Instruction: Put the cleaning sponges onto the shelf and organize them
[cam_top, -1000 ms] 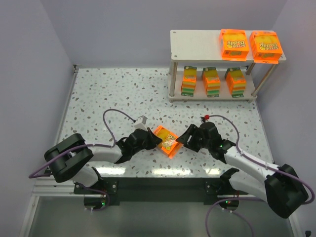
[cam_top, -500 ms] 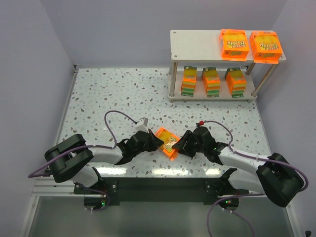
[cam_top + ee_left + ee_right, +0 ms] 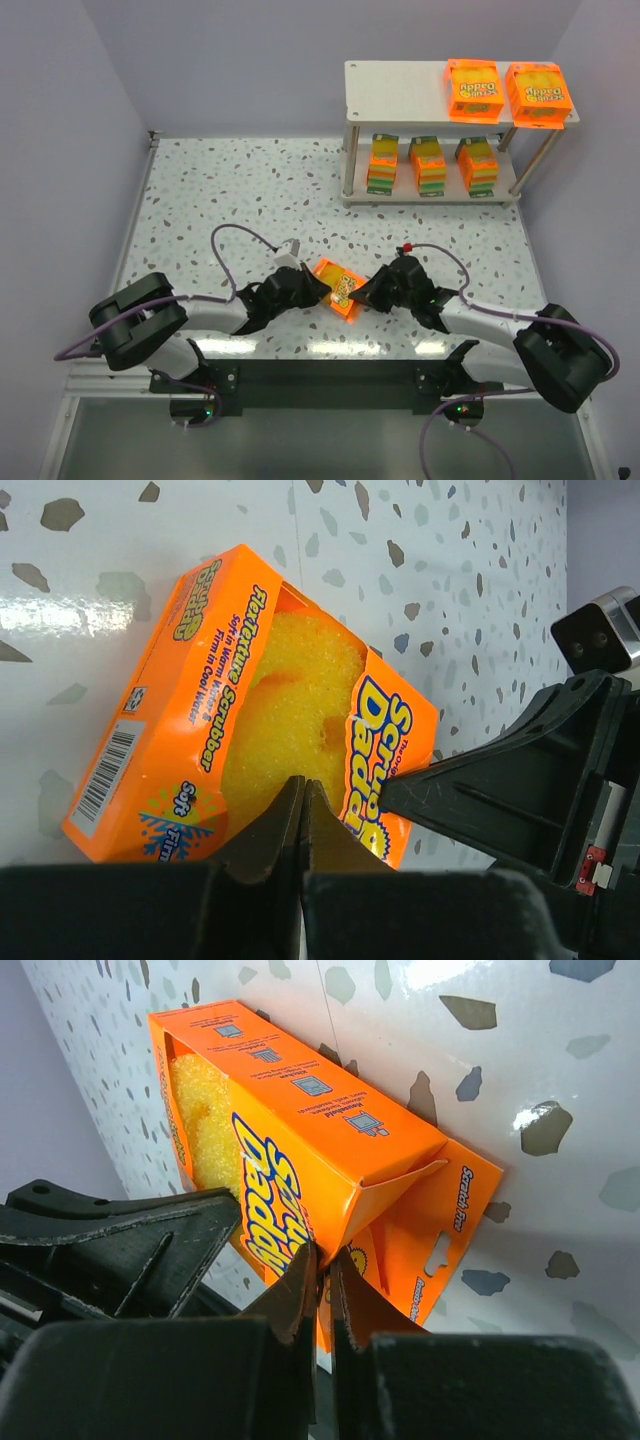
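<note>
Moved: your right fingers (image 3: 367, 292) have come in against the sixth pack (image 3: 338, 285) and drawn together since a second ago. The right arm now reaches lower and further left. The pack has barely shifted, and the left arm has held its place.
Pack, position: it lies on the surface (image 3: 230, 190) near the front edge, between your two arms and well apart from the shelf (image 3: 400, 85).
Pack, axis: in the top view its long side runs diagonally, from far-left to near-right.
Pack, look: bright orange card with a cut-out window showing yellow sponge (image 3: 290, 700), blue and yellow print, a barcode at one end and a hang tab (image 3: 440, 1250) at the other.
Left fingers (image 3: 280, 830): pressed together, tips on the pack's window face from its left side, nothing between them.
Right fingers, now: closed at the pack's opposite edge, next to the hang tab. You can't tell from here whether a thin fold of card is nipped between them.
Nearer arm: both sets of tips are on the pack. The shelf stands far-right, so the carry looks like a job for your right arm.
Shelf: five other packs are on it, two flat on the top board (image 3: 473, 90) and three upright on the lower (image 3: 427, 165). There's bare board to the left on top.
</note>
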